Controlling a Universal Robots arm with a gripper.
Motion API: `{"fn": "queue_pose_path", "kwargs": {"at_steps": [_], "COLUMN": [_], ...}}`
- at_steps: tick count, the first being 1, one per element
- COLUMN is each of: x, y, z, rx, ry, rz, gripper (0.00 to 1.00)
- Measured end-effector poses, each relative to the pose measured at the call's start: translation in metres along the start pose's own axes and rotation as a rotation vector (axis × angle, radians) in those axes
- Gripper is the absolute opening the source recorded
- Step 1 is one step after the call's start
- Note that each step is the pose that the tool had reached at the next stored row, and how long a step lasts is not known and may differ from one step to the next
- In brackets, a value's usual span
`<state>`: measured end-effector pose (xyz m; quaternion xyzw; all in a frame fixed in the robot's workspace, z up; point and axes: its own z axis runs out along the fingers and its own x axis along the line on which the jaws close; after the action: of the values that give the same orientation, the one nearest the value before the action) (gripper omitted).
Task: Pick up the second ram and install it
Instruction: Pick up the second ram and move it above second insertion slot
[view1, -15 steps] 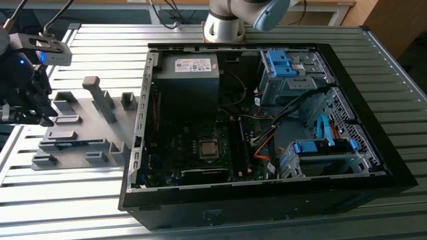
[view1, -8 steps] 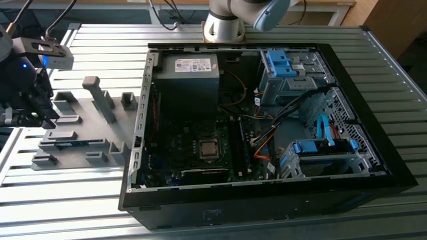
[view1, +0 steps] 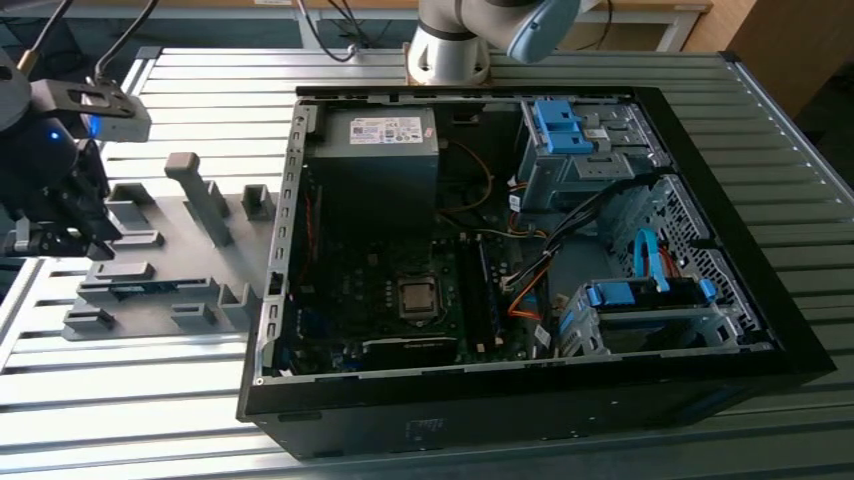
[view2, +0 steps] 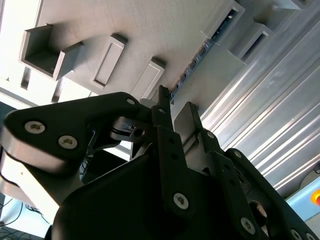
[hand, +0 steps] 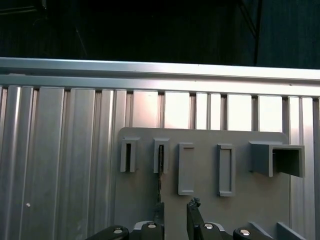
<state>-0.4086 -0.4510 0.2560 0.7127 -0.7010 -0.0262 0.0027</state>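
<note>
Exterior view showed an open computer case (view1: 534, 400) lying on a ribbed metal table (view1: 134, 440), with the arm's base (view1: 447, 50) behind it. Inside the case were a dark circuit board (view1: 400, 300), a grey power box (view1: 380, 150) and bright blue plastic clips (view1: 561, 125) on the drive bays. A grey holder tray (view1: 220, 262) lay on the table just beside the case, on the exterior view's left. The gripper (view1: 80, 235) hung over the tray's outer end, well apart from the case.

In the first wrist view, the memory stick (hand: 160, 170) stood on edge in one of the tray's narrow slots, seen as a thin dark line. That line ran down to the gripper's two black fingertips (hand: 159, 212), which stood apart with a clear gap between them. The stick lined up with one fingertip, and whether they touched could not be told.

In the second wrist view, the stick's blue-green edge ran along the tray and ended just beside the parted fingertips. It was not lifted and sat in its slot.
</note>
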Motion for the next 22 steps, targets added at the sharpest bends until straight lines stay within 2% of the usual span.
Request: {"fn": "queue_pose_path", "kwargs": {"at_steps": [7, 22], "x": [0.0013, 0.0025], "y": [-0.0003, -0.0004], "z": [0.0075, 0.0087], "rx": [0.0014, 0.0016], "ry": [0.0003, 0.0001], "rz": [0.0, 0.0], "gripper": [0.32, 0.32]}}
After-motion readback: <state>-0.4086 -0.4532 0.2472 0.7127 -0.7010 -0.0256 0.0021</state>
